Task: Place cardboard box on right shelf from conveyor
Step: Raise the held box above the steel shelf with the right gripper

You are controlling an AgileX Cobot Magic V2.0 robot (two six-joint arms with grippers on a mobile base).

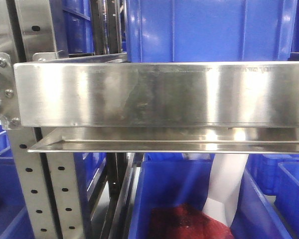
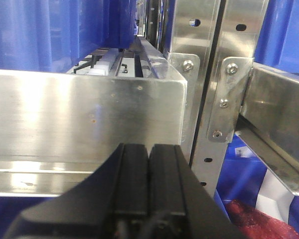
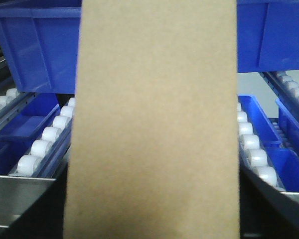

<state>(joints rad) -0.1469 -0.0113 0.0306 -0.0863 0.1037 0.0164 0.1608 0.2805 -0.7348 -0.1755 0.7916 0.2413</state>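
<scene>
Cardboard box (plain tan) fronts white rollers.

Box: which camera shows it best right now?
The right wrist view. The box fills the middle of the frame, one plain tan face from top to bottom, with rollers and blue bins behind. The front and left wrist views show none of it, only steel shelf lips and bins.

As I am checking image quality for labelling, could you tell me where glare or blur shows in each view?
Front view: bright glare bands across the shelf lip, otherwise sharp. Left wrist view: the other lip, left of the upright, washes out at its left; the left gripper is dark. Right wrist view: the box fills the centre, slightly soft, as are the rollers.
</scene>
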